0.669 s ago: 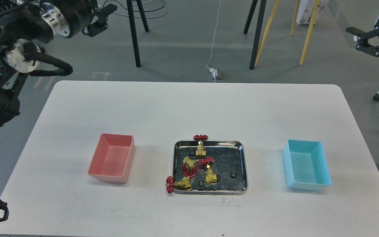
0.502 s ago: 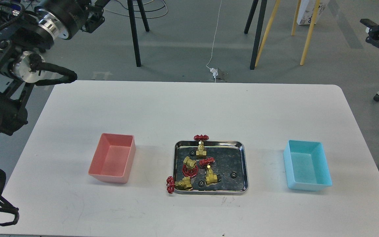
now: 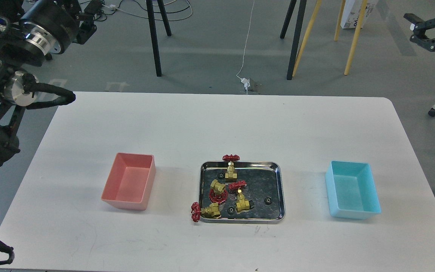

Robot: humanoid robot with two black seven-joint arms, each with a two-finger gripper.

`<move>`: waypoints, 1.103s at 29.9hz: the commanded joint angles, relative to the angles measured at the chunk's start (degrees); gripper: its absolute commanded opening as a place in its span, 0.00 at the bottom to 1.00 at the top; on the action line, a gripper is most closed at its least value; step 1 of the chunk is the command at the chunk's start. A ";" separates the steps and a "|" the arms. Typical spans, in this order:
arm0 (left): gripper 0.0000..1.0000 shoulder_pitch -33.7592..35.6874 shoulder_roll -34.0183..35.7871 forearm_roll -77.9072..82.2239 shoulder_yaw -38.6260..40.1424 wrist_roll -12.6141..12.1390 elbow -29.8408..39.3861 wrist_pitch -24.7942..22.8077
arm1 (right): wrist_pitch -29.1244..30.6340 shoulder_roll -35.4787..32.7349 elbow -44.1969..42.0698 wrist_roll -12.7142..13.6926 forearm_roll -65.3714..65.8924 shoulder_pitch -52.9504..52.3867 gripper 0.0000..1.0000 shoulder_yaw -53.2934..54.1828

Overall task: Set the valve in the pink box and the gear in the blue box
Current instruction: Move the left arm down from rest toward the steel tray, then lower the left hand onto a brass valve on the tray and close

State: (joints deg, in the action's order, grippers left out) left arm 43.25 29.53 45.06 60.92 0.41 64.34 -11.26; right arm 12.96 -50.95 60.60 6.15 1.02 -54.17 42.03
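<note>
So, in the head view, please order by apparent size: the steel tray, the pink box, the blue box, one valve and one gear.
1. steel tray
2. pink box and blue box: they look alike, so no ranking
3. valve
4. gear

A white rectangular table (image 3: 217, 124) carries a salmon-pink plastic bin (image 3: 128, 186) on the left, a light cyan plastic bin (image 3: 352, 189) on the right and a shiny steel tray (image 3: 274, 168) between them. Four brass valves with red handwheels (image 3: 231, 170) and small black gears (image 3: 267, 200) lie in the tray. The left gripper (image 3: 89, 15) and right gripper (image 3: 419, 28) hang above the floor beyond the table.
</note>
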 commanded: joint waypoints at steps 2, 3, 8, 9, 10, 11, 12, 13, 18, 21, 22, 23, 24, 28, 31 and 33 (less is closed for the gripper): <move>1.00 -1.23 3.78 16.76 -8.87 2.75 4.99 -5.19 | 0.57 0.59 -0.14 0.70 0.12 -0.32 0.99 -0.45; 1.00 -1.49 3.69 23.52 -10.54 3.45 6.14 -1.52 | 0.49 0.59 -0.22 0.79 0.20 -0.32 0.99 -0.63; 1.00 -8.25 1.24 41.06 -19.67 5.75 10.28 21.33 | -2.06 0.33 -0.14 0.88 0.38 -0.41 0.99 -1.94; 1.00 -9.14 0.71 43.77 -22.48 5.92 10.72 25.72 | -2.58 0.24 -0.14 0.88 0.82 -0.49 0.98 -2.38; 1.00 -9.49 0.53 47.37 -25.90 6.10 10.72 29.42 | -2.94 0.24 -0.14 0.88 1.78 -0.67 0.98 -2.65; 1.00 -9.84 0.09 52.19 -30.37 6.10 10.64 33.02 | -3.20 0.24 -0.05 0.88 3.27 -0.84 0.98 -2.65; 1.00 -10.20 -0.17 56.59 -33.55 6.01 10.29 35.58 | -3.55 0.24 0.04 0.88 4.76 -1.28 0.98 -2.65; 1.00 -11.16 -1.31 61.85 -36.11 6.01 9.67 37.87 | -3.82 0.24 0.04 0.88 6.95 -1.98 0.98 -2.91; 1.00 -21.78 -9.83 76.74 -35.95 4.96 5.28 39.26 | -4.61 0.33 -0.05 1.84 14.35 -3.92 0.98 -3.18; 1.00 -23.73 -11.24 79.94 -36.31 2.15 4.22 39.04 | -4.52 0.33 0.04 2.19 16.55 -3.83 0.98 -3.18; 1.00 -23.99 -11.77 79.94 -36.48 1.79 4.22 38.16 | -4.52 0.42 0.04 2.19 16.73 -3.83 0.98 -3.18; 1.00 -24.35 -12.73 79.94 -36.92 1.36 4.22 37.20 | -4.52 0.42 0.21 2.19 16.90 -3.75 0.98 -3.18; 1.00 -24.44 -13.53 79.94 -37.27 1.26 4.13 36.67 | -4.52 0.42 0.30 2.19 16.99 -3.75 0.98 -3.18; 1.00 -24.26 -14.94 79.94 -37.27 0.21 0.19 35.78 | -4.52 0.42 0.30 2.19 16.99 -3.83 0.98 -3.88; 1.00 -23.73 -17.22 79.94 -37.27 -0.23 -4.56 35.78 | -4.52 0.42 0.22 2.19 16.99 -4.01 0.98 -5.29; 1.00 -23.91 -18.62 79.94 -37.36 -0.32 -5.45 35.52 | -4.52 0.42 0.13 2.19 16.99 -4.01 0.98 -5.37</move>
State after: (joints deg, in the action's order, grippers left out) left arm 19.36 12.83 125.00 23.63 0.27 60.96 24.50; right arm 8.44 -50.53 60.86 8.35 18.02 -58.13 37.08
